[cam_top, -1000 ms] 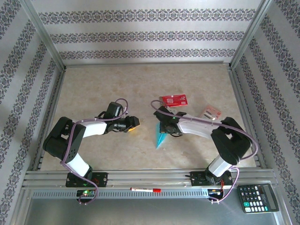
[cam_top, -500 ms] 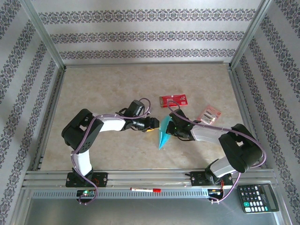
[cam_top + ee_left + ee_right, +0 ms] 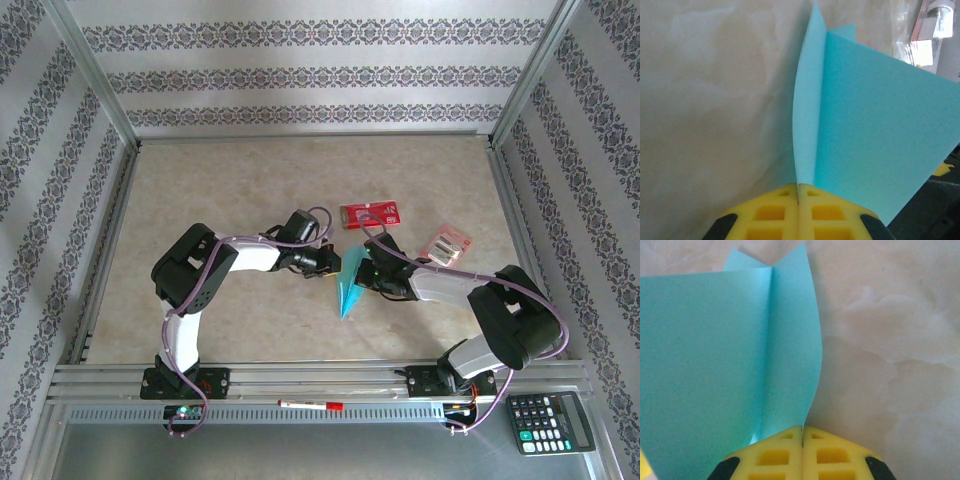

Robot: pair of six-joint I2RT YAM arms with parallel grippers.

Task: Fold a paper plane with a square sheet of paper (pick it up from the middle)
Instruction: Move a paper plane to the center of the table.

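The left claw has swung in; we see it and the right claw both pinching the paper plane, which opposing pulls could tear.

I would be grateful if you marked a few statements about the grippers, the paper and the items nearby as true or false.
1. The left gripper is shut on the paper plane. True.
2. The right gripper hangs open. False: the right gripper is shut on the paper plane too.
3. The red packet lies beyond the paper plane, away from the arm bases. True.
4. The calculator lies by the left arm's base. False: it lies near the right arm's base.
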